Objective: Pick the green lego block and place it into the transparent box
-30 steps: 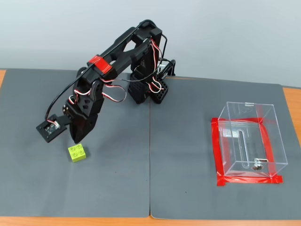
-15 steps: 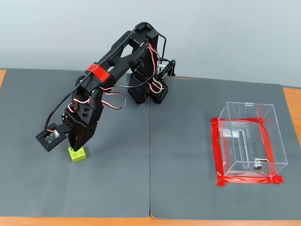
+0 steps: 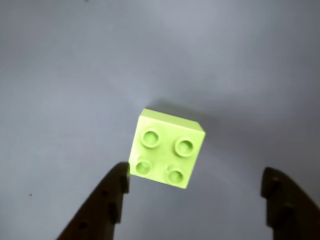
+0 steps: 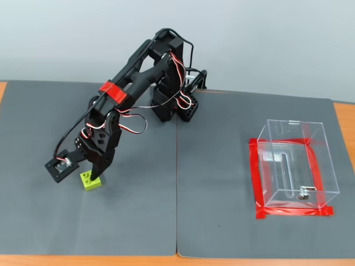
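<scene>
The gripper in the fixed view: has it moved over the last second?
Yes. The gripper has come down and slightly right onto the green lego block, which lies at the same spot on the grey mat.

one green lego block [image 4: 91, 180], one transparent box [image 4: 295, 165], one gripper [image 3: 195, 182]

Green lego block [image 4: 91, 180]: lime, four studs up, flat on grey mat, left side in fixed view. Transparent box [image 4: 294, 164]: clear, upright, empty, far right.
</scene>
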Robot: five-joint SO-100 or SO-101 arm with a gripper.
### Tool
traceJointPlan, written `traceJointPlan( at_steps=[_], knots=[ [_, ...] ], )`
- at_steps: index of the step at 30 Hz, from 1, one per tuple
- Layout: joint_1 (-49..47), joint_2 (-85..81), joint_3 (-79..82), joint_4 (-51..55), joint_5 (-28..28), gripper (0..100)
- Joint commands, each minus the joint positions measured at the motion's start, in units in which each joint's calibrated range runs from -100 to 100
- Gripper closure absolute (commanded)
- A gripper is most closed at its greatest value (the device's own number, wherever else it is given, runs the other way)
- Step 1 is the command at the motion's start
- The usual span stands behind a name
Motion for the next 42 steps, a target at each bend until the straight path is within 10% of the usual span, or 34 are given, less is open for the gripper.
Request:
traceJointPlan(
  at_steps=[1,42],
  knots=[
    [-0.60,0.21,-2.90,-1.52,-0.21,70],
    [-2.61,8.01,-2.90,-5.60,-2.34,74]
  ],
)
